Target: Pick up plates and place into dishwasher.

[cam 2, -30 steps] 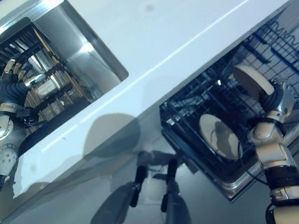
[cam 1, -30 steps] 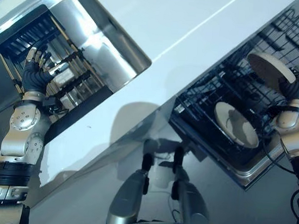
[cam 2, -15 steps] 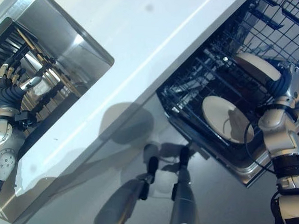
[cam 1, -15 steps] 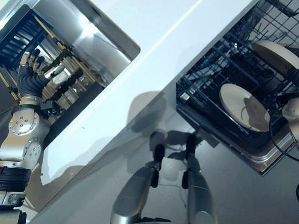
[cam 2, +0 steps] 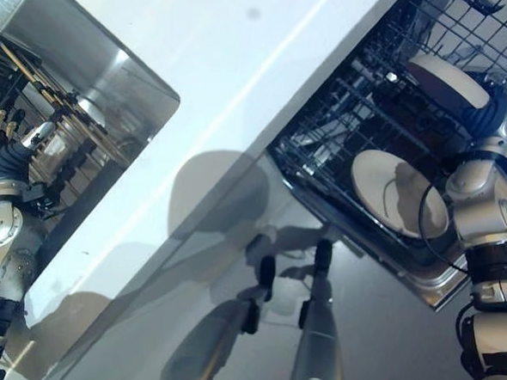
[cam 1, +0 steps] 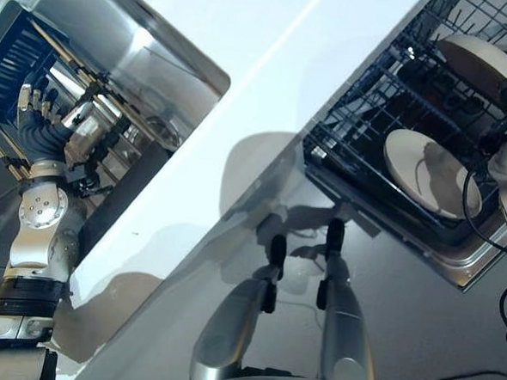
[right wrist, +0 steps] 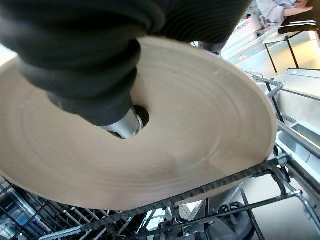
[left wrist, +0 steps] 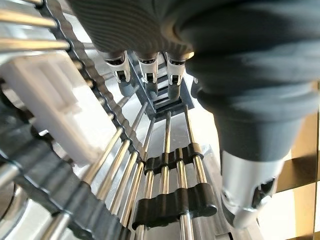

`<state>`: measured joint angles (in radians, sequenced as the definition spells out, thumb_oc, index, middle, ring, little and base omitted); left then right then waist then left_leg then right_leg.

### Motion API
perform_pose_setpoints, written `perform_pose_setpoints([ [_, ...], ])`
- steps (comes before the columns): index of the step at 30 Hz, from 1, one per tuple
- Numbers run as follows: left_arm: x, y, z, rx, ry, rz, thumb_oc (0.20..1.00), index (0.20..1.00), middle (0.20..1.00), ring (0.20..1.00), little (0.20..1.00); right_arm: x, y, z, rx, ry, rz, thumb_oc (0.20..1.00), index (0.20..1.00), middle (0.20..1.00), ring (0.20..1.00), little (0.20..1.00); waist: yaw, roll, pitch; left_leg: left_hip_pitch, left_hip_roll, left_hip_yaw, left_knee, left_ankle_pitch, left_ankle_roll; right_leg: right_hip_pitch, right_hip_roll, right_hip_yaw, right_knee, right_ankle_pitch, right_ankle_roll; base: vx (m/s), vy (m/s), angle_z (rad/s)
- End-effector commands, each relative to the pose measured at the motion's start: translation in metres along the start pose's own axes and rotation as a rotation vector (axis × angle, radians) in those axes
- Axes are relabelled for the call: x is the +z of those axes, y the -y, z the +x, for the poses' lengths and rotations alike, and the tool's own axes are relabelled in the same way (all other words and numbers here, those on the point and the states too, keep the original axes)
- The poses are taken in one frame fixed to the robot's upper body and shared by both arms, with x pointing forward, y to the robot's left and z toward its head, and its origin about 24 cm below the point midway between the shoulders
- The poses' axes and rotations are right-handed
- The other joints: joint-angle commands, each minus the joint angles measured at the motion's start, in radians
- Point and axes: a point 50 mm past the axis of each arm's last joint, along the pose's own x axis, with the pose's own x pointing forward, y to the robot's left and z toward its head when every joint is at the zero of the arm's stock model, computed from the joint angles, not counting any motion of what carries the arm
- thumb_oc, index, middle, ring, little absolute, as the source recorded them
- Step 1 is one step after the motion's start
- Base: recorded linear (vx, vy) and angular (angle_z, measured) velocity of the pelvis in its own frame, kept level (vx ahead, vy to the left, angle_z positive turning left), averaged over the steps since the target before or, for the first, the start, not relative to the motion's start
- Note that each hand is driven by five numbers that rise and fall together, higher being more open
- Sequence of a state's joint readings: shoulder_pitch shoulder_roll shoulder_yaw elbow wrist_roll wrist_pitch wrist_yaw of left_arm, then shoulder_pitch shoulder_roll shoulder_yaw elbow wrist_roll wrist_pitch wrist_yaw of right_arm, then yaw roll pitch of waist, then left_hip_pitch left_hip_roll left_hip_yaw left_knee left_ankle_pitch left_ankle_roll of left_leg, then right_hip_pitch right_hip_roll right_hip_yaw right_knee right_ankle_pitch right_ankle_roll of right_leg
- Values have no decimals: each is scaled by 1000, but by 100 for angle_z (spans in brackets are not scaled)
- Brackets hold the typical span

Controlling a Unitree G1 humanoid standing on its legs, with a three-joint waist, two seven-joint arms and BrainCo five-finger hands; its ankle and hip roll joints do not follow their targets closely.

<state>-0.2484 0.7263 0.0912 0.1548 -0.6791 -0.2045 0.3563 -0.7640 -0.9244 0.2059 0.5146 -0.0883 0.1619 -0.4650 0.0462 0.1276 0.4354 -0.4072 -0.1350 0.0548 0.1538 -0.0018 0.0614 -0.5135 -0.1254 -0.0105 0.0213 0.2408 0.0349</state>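
Note:
A beige plate (right wrist: 200,145) is pinched in my right hand (cam 2: 502,109), thumb (right wrist: 119,121) pressed on its face. Its lower rim rests against the wires of the dishwasher's black rack (cam 1: 361,119), up at the far right. The same plate (cam 1: 478,64) stands tilted above a second beige plate (cam 1: 428,173) that lies flat lower in the rack. My left hand (cam 1: 35,123) is open, far left, fingers (left wrist: 141,67) spread over the metal rods of a drying rack (left wrist: 165,170) in the sink.
A steel sink (cam 1: 154,63) is set in the white counter (cam 1: 268,88) under my left hand. The dishwasher's open door (cam 1: 460,267) juts out under the rack. A white plastic piece (left wrist: 60,110) sits on the drying rack.
The camera has shifted, so the sink and dishwasher slid up. My right hand still holds the plate at the rack; my left hand stays over the sink rack.

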Motion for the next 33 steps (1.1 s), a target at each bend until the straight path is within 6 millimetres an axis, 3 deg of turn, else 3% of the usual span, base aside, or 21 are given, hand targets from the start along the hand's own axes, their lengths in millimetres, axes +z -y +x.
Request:
perform_pose_setpoints([
  [1, -53, 56, -40, -108, -162, -73, 1000, 1000, 1000, 1000, 1000, -20, -25, -10, 190, -84, -71, 200, 200, 200, 200, 200, -14, 83, 85, -76, 31, -55, -62, 88, -57, -13, 15, -15, 142, -191, 43, -28, 53, -1],
  [2, -53, 56, -40, -107, -163, -75, 1000, 1000, 1000, 1000, 1000, -21, -25, -10, 191, -85, -72, 200, 200, 200, 200, 200, -14, 85, 85, -73, 30, -54, -63, 89, -57, -11, 14, -15, 143, -192, 43, -29, 64, -1],
  [3, -54, 56, -40, -105, -167, -81, 1000, 1000, 1000, 1000, 1000, -21, -24, -9, 194, -91, -75, 545, 545, 545, 545, 545, -14, 88, 85, -66, 29, -53, -63, 88, -57, -7, 12, -15, 146, -192, 44, -31, 69, 0],
  [5, -54, 56, -40, -102, -173, -90, 1000, 1000, 1000, 1000, 1000, -22, -25, -9, 200, -99, -80, 1000, 1000, 1000, 1000, 1000, -14, 89, 85, -56, 28, -51, -62, 87, -57, 1, 10, -17, 148, -194, 44, -30, 62, -1],
  [16, -57, 49, -41, -99, -199, -99, 1000, 1000, 1000, 1000, 1000, -38, -30, -17, 228, -159, -87, 1000, 1000, 1000, 1000, 1000, -18, 64, 82, 22, 31, -50, -72, 71, -52, 71, 11, -19, 144, -194, 47, -12, 39, -1],
  [23, -65, 36, -45, -97, -239, -89, 1000, 1000, 1000, 1000, 1000, -63, -40, -39, 262, -224, -69, 1000, 1000, 1000, 1000, 1000, -9, 14, 9, 98, 36, -52, -89, 46, -47, 154, 14, -31, 118, -200, 51, 32, 7, 2],
  [33, -86, 13, -62, -67, -341, -30, 1000, 1000, 1000, 1000, 1000, -96, -56, -89, 314, -294, -27, 1000, 1000, 1000, 1000, 1000, -6, -71, -121, 243, 58, -74, -114, 12, -48, 340, 37, -38, 42, -206, 54, 110, -30, 1],
])
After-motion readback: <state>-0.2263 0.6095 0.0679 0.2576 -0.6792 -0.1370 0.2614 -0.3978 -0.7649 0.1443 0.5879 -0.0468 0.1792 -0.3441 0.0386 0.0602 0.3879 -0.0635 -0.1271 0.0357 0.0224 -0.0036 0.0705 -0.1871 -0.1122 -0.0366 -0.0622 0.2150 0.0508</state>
